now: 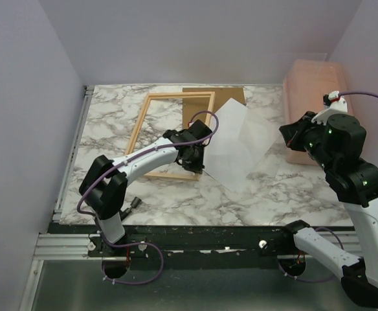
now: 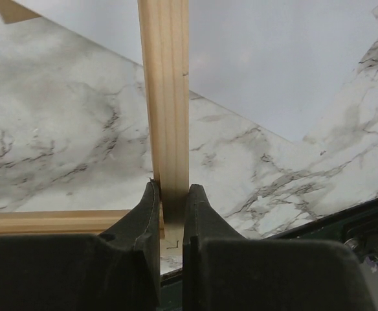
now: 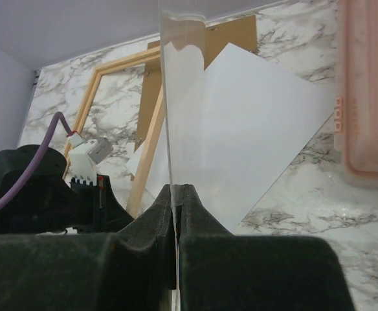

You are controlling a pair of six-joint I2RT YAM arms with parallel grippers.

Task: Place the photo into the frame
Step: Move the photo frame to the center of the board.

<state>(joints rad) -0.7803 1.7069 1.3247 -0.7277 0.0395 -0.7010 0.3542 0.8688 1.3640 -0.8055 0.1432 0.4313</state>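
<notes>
Thin light-wood rectangular frame [image 1: 176, 96] tilted with its right side raised, right rail clamped in the left gripper [image 2: 171, 192], large white paper sheet [image 1: 231, 155] blank side up, skewed, just right of it, clear pane [image 1: 261, 133] pinched by its edge in the right gripper [image 3: 175, 189]

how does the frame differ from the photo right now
The frame is an open rectangle of light wood, marble showing through; the photo is a solid sheet, white side up. The left gripper clamps a frame rail; neither gripper holds the photo, the right gripper pinching a clear pane instead. The frame sits nearly square to the table; the photo lies diagonal. Both are rectangular and over the marble.
</notes>
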